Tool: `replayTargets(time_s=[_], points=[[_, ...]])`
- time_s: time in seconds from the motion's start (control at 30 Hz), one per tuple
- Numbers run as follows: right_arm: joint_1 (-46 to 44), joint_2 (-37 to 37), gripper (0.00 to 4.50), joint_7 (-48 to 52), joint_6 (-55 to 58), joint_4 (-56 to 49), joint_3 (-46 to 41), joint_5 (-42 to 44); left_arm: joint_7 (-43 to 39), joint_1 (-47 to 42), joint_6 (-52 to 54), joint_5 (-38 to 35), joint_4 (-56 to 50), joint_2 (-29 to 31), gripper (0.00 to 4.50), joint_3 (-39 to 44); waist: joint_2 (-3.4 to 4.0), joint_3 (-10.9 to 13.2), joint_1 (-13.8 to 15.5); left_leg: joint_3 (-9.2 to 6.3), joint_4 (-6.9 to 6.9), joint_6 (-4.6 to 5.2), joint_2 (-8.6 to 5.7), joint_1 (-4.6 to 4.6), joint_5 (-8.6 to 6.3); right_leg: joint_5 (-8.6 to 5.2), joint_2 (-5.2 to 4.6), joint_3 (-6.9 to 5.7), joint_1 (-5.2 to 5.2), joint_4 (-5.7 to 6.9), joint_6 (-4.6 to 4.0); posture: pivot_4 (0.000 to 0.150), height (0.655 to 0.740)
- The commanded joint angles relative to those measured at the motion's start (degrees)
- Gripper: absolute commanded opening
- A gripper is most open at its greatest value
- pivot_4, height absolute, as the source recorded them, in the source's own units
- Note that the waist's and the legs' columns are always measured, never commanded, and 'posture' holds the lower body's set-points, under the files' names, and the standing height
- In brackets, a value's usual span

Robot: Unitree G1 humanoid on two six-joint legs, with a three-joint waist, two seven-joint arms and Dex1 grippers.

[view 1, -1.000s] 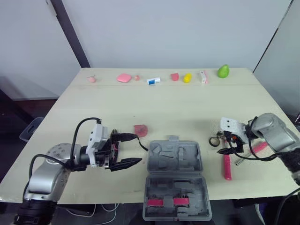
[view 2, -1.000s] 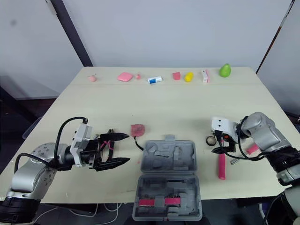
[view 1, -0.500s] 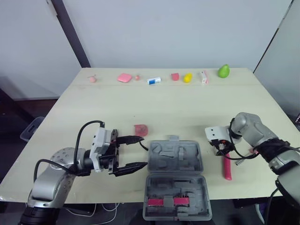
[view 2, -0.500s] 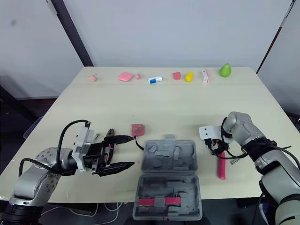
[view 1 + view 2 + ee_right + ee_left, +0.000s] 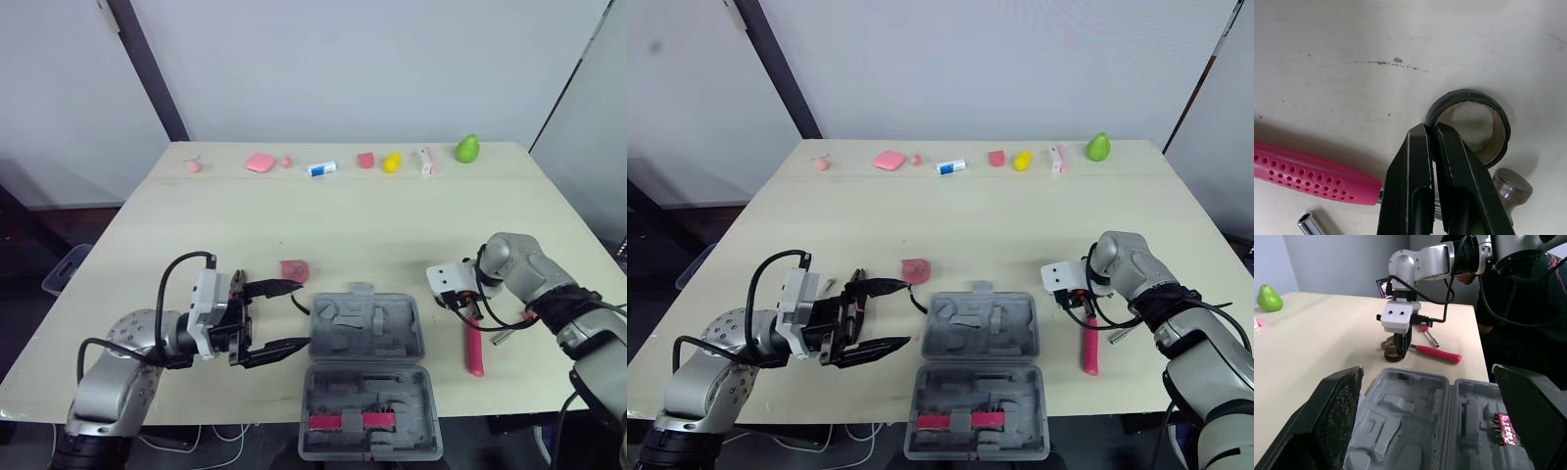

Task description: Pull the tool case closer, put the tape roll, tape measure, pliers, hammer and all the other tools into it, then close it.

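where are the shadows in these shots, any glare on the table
Right wrist view: soft shadows lie along the hammer and beside the tape roll. Left wrist view: the tool case has shaded recesses. Left eye view: the table looks evenly lit, with no glare spot.

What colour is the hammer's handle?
The hammer handle is pink with rows of small dimples; the right wrist view shows it best.
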Motion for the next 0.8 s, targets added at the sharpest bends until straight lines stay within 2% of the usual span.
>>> replayTargets(time_s=[0.03,0.17,0.37,0.57,0.8], points=[[-1.55,-1.59,0.05,2.11,-0.82,-2.70,-2.26,0.42,-0.40,-0.07,-1.35,0.02,0.05,0.14,4.50,0.07,0.01,0.01,0.00,0.00,0.00,0.00,0.00,0.00,0.00,0.00,0.00,0.00,0.00,0.00,0.00,0.150,0.7400],[-2.67,-0.90,0.05,5.28,1.52,-10.57,-2.76,1.50,-0.29,2.40,-2.19,0.09,0.42,0.68,4.50,2.03,0.08,0.05,-0.39,0.02,0.00,0.00,0.01,0.03,0.00,0.00,0.00,0.02,0.00,0.00,0.00,0.150,0.7400],[-6.89,3.92,0.05,12.26,9.37,-19.94,-1.28,2.30,0.62,7.39,-2.98,-0.67,0.28,1.24,4.50,6.11,0.12,0.08,-1.26,-0.06,0.00,0.00,0.04,0.03,0.00,-0.01,0.01,-0.03,-0.03,0.11,-0.01,0.150,0.7400],[-12.13,13.70,0.05,12.39,14.43,-21.20,1.63,1.64,3.02,10.98,-4.46,0.16,0.62,0.61,4.50,9.47,0.14,0.09,-1.21,-0.09,0.00,0.00,0.03,0.05,0.00,-0.01,-0.08,-0.10,-0.05,0.22,-0.02,0.150,0.7400],[-14.21,24.02,0.05,6.54,15.06,-15.65,5.20,-0.46,3.73,14.84,-6.25,0.16,1.73,0.35,4.50,11.90,0.15,0.10,-1.34,-0.10,0.00,-0.01,-0.04,0.03,0.01,-0.02,-0.21,-0.21,-0.06,0.24,-0.03,0.150,0.7400]])
